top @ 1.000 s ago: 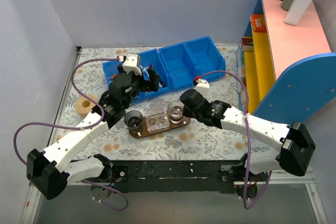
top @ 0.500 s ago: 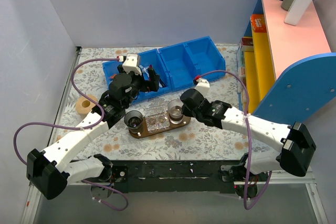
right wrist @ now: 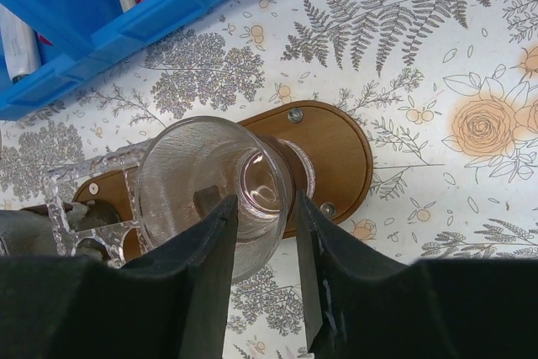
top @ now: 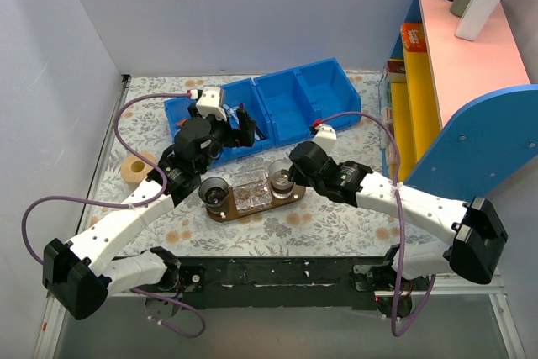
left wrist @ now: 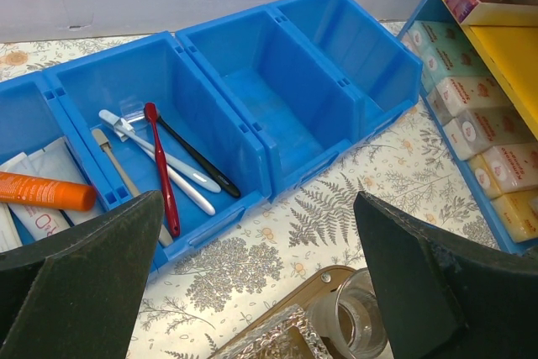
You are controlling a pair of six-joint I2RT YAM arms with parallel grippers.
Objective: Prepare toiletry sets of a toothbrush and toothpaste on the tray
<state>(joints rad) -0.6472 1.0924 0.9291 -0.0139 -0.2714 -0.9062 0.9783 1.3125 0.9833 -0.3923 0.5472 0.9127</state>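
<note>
Our left tool (left wrist: 256,201) is hanging wide open, holding nothing, above the blue bin (left wrist: 225,128) at the left of its wrist view. There the toothbrush (left wrist: 197,176) is lying beside a red brush (left wrist: 161,170) and a dark one. The toothpaste (left wrist: 34,216) is lying at the far left edge, under an orange tube (left wrist: 46,192). Our right tool (right wrist: 262,208) is partly open and opening, seemingly letting go of a glass (right wrist: 189,170) on the tray (right wrist: 336,149). We are judging this the picking step; next, the left tool needs lowering astride the white brush alone.

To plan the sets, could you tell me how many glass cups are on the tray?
2: one glass cup at the tray's left end, another at its right end, between the right gripper's fingers.
</note>
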